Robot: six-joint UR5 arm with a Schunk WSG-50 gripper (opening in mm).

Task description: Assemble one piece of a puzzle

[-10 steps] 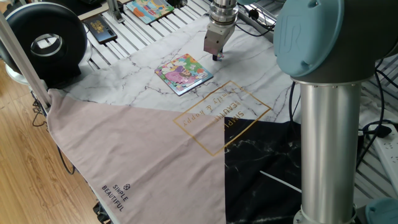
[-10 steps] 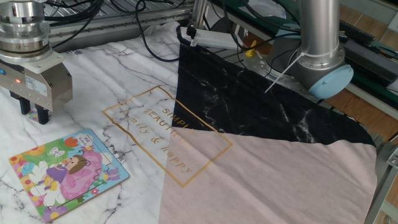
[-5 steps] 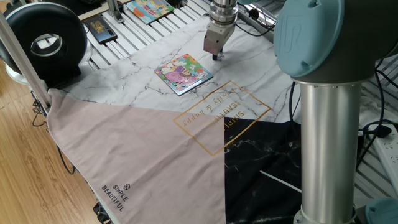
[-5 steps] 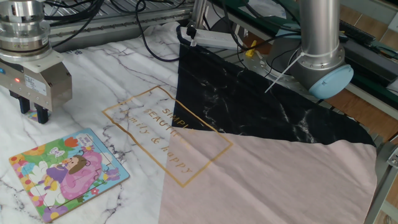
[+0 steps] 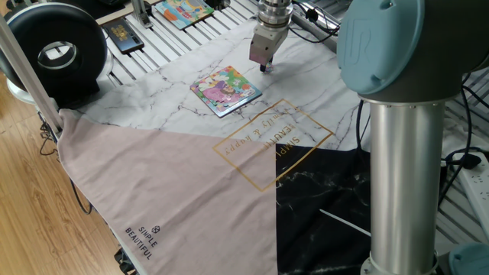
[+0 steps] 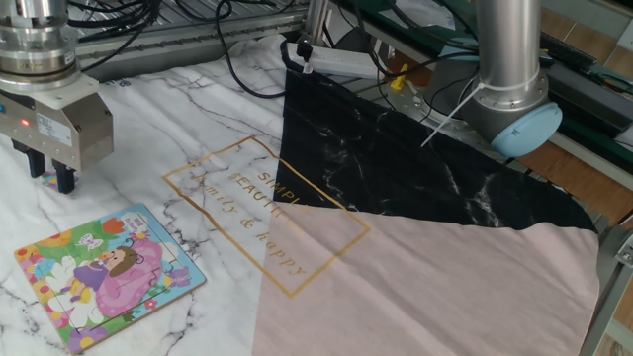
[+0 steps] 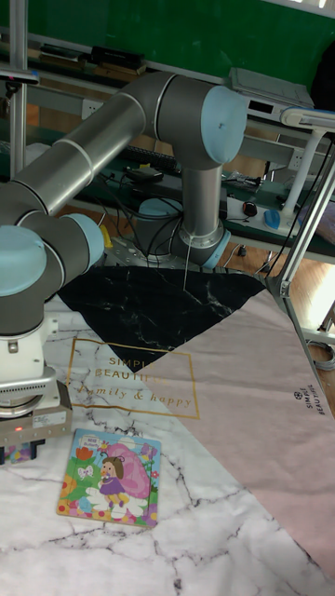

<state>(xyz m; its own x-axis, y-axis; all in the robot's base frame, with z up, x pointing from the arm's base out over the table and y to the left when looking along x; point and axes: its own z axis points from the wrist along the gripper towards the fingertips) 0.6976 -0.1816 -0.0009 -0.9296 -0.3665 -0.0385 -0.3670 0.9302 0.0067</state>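
A marbled cloth covers the table. The puzzle lies flat just near the gripper, whose fingers stand apart with the piece between them; whether they pinch the piece, I cannot tell. Tiny and light, it likely needs an edge grip.

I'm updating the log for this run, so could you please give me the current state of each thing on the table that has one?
Gripper: upright above the cloth beside the puzzle, fingers apart, the piece between them; whether it holds anything cannot be told.
Puzzle: flat on the marble-patterned cloth, picture up, apart from the gripper.
Piece: visible just at the gripper fingers.
Cloth: spread flat over the table.
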